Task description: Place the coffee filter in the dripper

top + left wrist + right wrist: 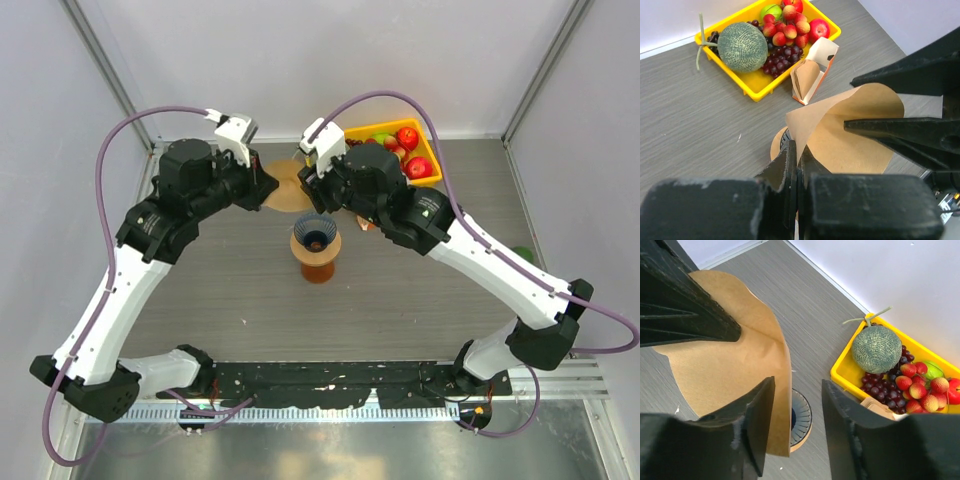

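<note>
The coffee filter [285, 191] is a tan paper cone held in the air between my two grippers, behind the dripper [316, 236]. My left gripper [797, 150] is shut on the filter's [855, 130] near edge, with the paper pinched between its fingertips. My right gripper [797, 385] is open. The filter's [720, 360] free edge hangs along the inside of its left finger, and the other finger is apart from it. The dark blue ribbed dripper [801, 412] sits below on an orange-brown stand [320, 264], partly hidden by the paper.
A yellow tray [425, 150] of fruit, with a green melon [742, 46], stands at the back right. An orange-and-white carton [815, 70] holding more filters lies in front of it. Grey walls close in both sides.
</note>
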Robot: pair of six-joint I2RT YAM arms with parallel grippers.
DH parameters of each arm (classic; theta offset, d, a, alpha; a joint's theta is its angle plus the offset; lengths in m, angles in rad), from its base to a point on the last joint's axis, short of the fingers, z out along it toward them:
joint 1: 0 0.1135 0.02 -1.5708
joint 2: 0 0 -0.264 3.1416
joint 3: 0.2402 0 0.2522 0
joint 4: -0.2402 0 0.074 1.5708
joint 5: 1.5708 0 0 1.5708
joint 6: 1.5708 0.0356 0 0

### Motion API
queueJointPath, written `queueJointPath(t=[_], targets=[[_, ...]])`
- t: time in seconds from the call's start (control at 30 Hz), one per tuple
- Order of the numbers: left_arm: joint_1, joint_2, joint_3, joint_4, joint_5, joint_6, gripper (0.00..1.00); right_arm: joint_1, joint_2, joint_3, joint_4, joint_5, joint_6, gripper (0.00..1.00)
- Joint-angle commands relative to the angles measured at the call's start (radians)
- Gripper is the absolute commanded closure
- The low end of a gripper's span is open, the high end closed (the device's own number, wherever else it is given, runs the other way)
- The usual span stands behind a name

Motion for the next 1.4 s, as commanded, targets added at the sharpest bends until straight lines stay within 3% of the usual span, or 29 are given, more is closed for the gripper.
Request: queueJointPath(t=[0.0, 0.03, 0.13, 0.33, 0.53, 0.67, 0.97, 1.0, 1.03, 1.07, 1.1, 1.17, 1.27, 1.37], targets=[[-0.004, -0.042, -0.034, 0.097, -0.047, -0.098, 1.00, -0.060, -0.044, 0.012, 0.012, -0.052, 0.169, 0.46], [-0.004, -0.046, -0.039, 0.108, -0.047, -0.106, 1.00, -0.075, -0.047, 0.000, 0.015, -0.098, 0.217, 0.40], [-0.004, -0.054, -0.056, 0.145, -0.043, -0.123, 1.00, -0.114, -0.048, 0.000, 0.018, -0.160, 0.317, 0.36], [-0.008, -0.039, -0.051, 0.163, -0.052, -0.141, 1.00, -0.121, -0.016, 0.028, -0.011, -0.242, 0.365, 0.37], [-0.023, -0.046, -0.068, 0.188, -0.070, -0.143, 1.00, -0.121, -0.009, 0.023, -0.005, -0.232, 0.371, 0.38], [-0.043, -0.054, -0.081, 0.202, -0.078, -0.141, 1.00, -0.121, 0.008, 0.045, -0.003, -0.185, 0.377, 0.50], [-0.055, -0.054, -0.085, 0.217, -0.106, -0.130, 1.00, -0.121, 0.028, 0.080, -0.011, -0.146, 0.390, 0.95], [-0.054, -0.059, -0.088, 0.214, -0.107, -0.124, 0.96, -0.120, 0.030, 0.083, -0.011, -0.135, 0.384, 0.95], [-0.055, -0.060, -0.088, 0.205, -0.110, -0.112, 0.85, -0.120, 0.031, 0.086, -0.011, -0.129, 0.381, 0.95], [-0.054, -0.062, -0.085, 0.190, -0.118, -0.104, 0.70, -0.121, 0.030, 0.089, -0.012, -0.117, 0.373, 0.95], [-0.055, -0.069, -0.082, 0.174, -0.138, -0.097, 0.48, -0.121, 0.028, 0.091, -0.012, -0.102, 0.368, 0.95], [-0.044, -0.080, -0.081, 0.150, -0.159, -0.097, 0.22, -0.120, 0.022, 0.089, -0.017, -0.050, 0.362, 0.95], [-0.017, -0.097, -0.102, 0.166, -0.188, -0.153, 0.01, -0.112, 0.007, 0.062, -0.005, -0.008, 0.373, 0.95], [-0.015, -0.105, -0.131, 0.238, -0.175, -0.227, 0.01, -0.086, -0.005, 0.038, 0.020, 0.087, 0.382, 0.95]])
